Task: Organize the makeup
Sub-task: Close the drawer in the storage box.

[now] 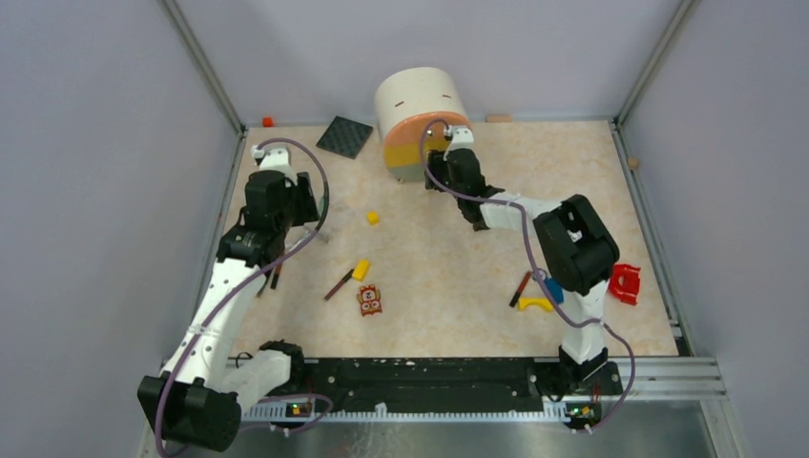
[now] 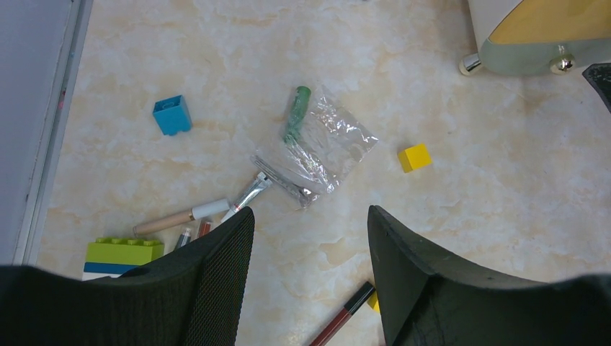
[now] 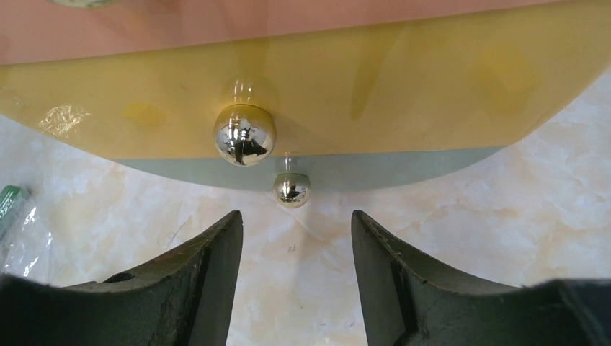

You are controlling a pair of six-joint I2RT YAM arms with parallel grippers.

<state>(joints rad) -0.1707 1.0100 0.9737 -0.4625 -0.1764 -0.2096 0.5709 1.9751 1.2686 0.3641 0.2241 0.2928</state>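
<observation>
Green tube (image 2: 296, 114) lies beyond the left hand (image 2: 310, 213), untouched.

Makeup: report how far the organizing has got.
Done: nothing visibly; the drawer unit looks shut. In hand: the right fingers stand open, empty, facing its gold knobs. Still to do: the green tube, beige stick and red pencil lie loose on the table under the open left fingers.

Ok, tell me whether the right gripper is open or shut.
Open. In the right wrist view the right gripper has its fingers apart with bare table between them, holding nothing, facing the small metal knob.
</observation>
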